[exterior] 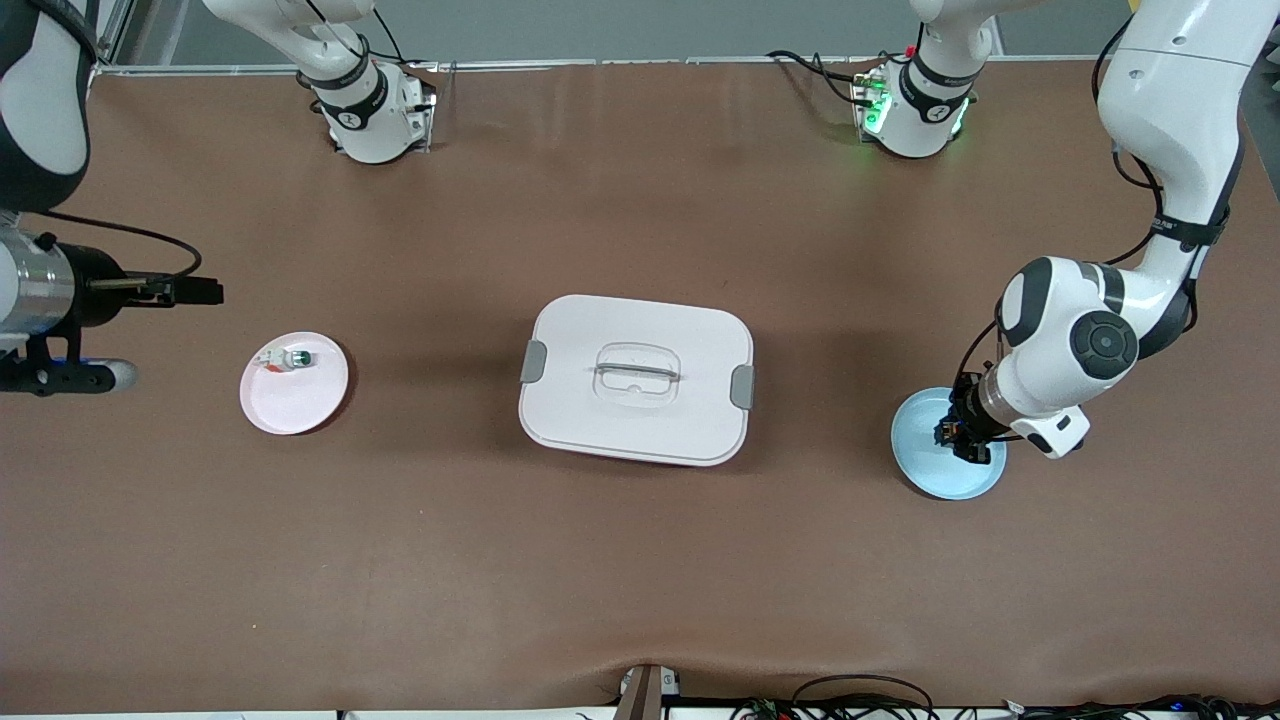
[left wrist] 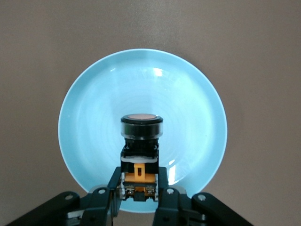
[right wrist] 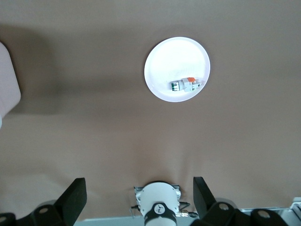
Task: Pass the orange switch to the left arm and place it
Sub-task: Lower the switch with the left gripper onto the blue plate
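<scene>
The orange switch [left wrist: 141,150] is clenched low on its black body by the left tool [left wrist: 139,192], over the blue plate [left wrist: 89,117], approx. 3 o'clock from the box [exterior: 636,378]. A narrow pinch on hard, smooth plastic is judged slip-prone; the round-capped switch could twist out. The right tool [right wrist: 136,197] is released and waits w/ jaws wide above the counter [exterior: 640,560]. The tall, glossy, rounded box could be clipped if the carry is kept low.

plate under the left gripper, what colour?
Light blue plate, clearest in the left wrist view; the left gripper holds the orange switch over it.
</scene>
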